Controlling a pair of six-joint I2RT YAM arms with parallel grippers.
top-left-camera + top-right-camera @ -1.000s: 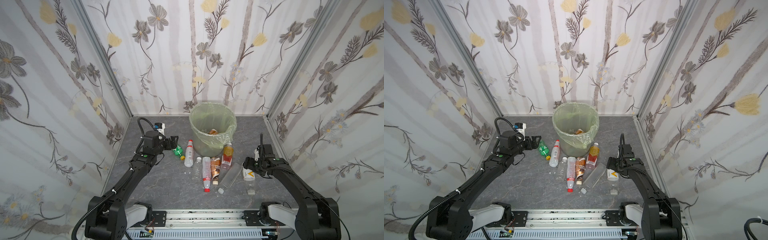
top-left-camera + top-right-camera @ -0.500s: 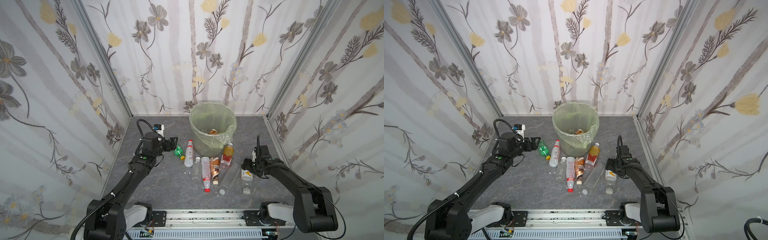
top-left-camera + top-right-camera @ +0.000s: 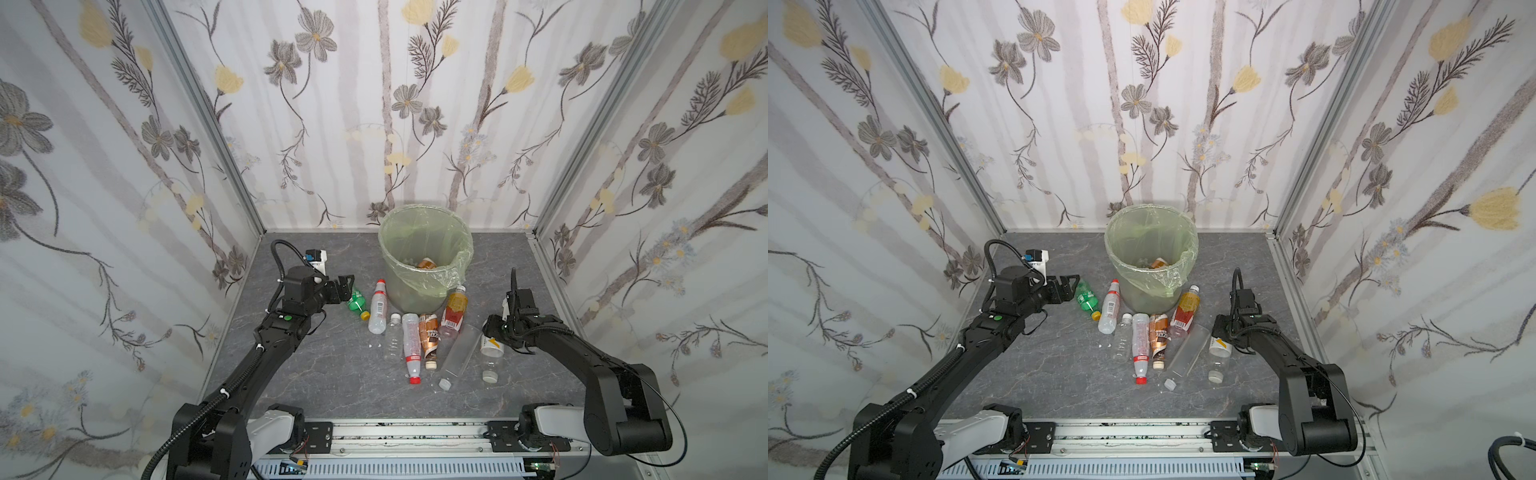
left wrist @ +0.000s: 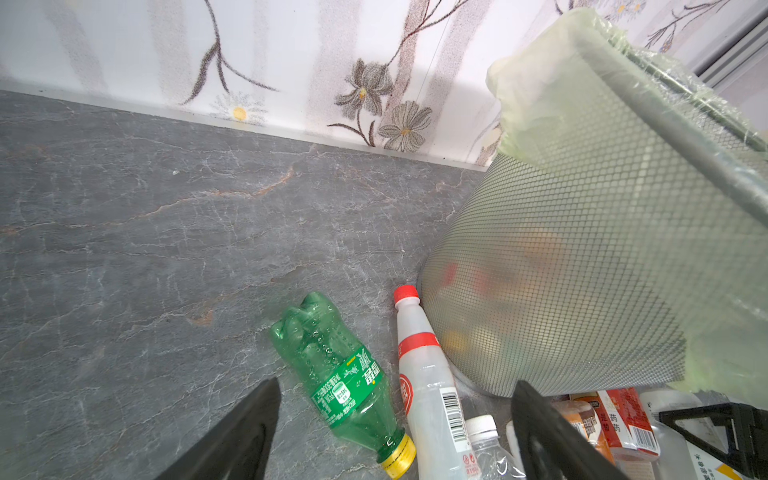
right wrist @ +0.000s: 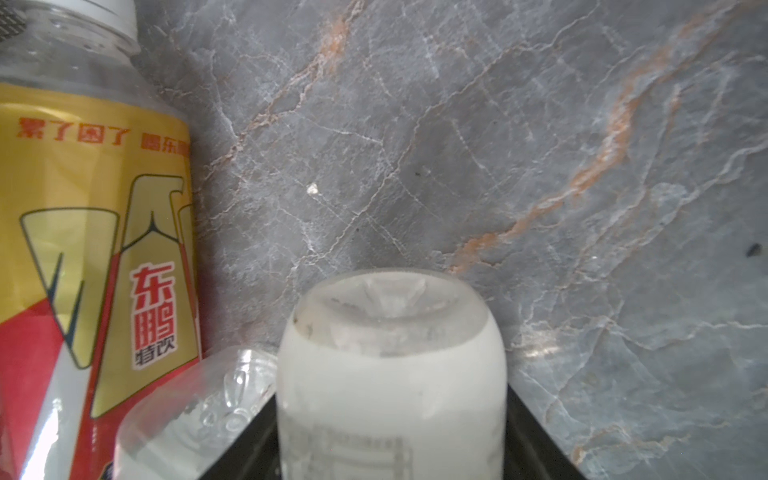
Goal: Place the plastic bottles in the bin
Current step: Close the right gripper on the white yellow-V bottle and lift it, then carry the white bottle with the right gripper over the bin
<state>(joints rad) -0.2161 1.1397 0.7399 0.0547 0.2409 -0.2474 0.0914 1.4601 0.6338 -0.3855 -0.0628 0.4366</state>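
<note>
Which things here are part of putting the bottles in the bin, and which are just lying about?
Job: bin; green bottle; white red-capped bottle; small clear bottle; red-labelled clear bottle; coffee bottle; amber tea bottle; big clear bottle; white-labelled bottle.
Just there: white specks on the table; floral walls.

We found the bin at the back middle of the table, a bottle inside it. The other bottles lay side by side before it, the leftmost bottle beside the left gripper, the rightmost bottle between the jaws of the right gripper
</note>
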